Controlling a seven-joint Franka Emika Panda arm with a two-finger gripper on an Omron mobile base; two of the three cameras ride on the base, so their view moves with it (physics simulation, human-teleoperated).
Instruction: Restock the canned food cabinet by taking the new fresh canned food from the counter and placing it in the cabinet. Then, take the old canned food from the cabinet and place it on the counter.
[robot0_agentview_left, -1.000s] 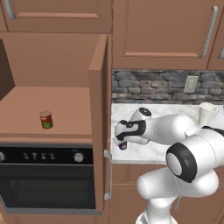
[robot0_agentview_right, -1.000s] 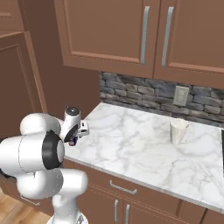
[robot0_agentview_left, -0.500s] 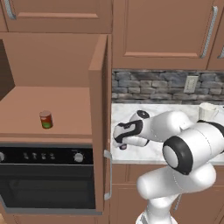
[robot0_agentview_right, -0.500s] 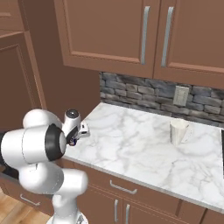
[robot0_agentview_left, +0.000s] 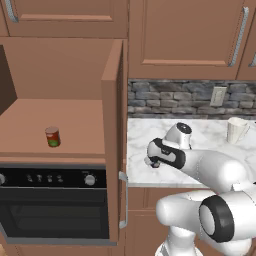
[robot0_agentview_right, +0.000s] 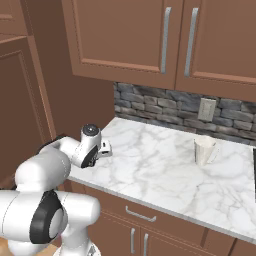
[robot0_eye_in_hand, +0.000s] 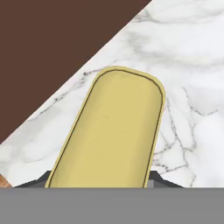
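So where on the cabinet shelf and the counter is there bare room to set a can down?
The cabinet shelf is bare on both sides of the red can. The counter is bare between the gripper and the white cup. It is tight at the counter's cabinet-side edge, where the gripper works.

white mug upright – wall outlet – black oven.

Brown kitchen, stone backsplash
Upper cupboards over grey tiles with an outlet; black oven below.
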